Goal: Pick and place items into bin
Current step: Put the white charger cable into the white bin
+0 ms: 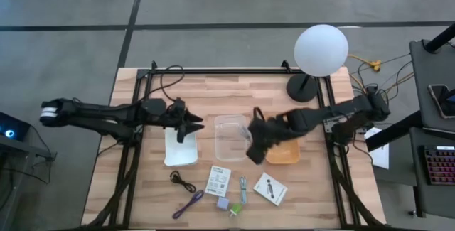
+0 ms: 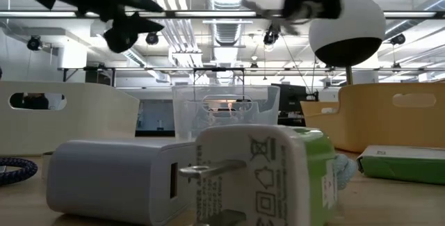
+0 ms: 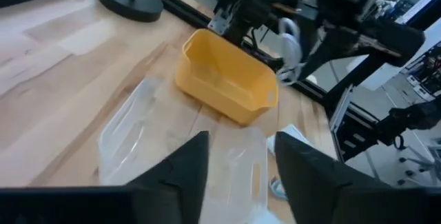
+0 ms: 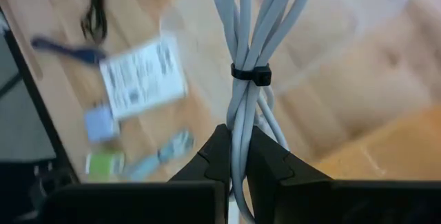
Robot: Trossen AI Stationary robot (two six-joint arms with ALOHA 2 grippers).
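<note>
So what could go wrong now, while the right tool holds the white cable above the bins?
The right tool pinches the white tied cable bundle only near one end, so it may slip out. The loops hang long and could catch the rim of the clear plastic bin. It is near the yellow plastic bin too, so it may land there instead.

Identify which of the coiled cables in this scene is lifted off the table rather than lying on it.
The white bundled cable, cinched by a black tie, is pinched in the right gripper. The black coiled cable and purple coiled cable lie on the wooden table.
</note>
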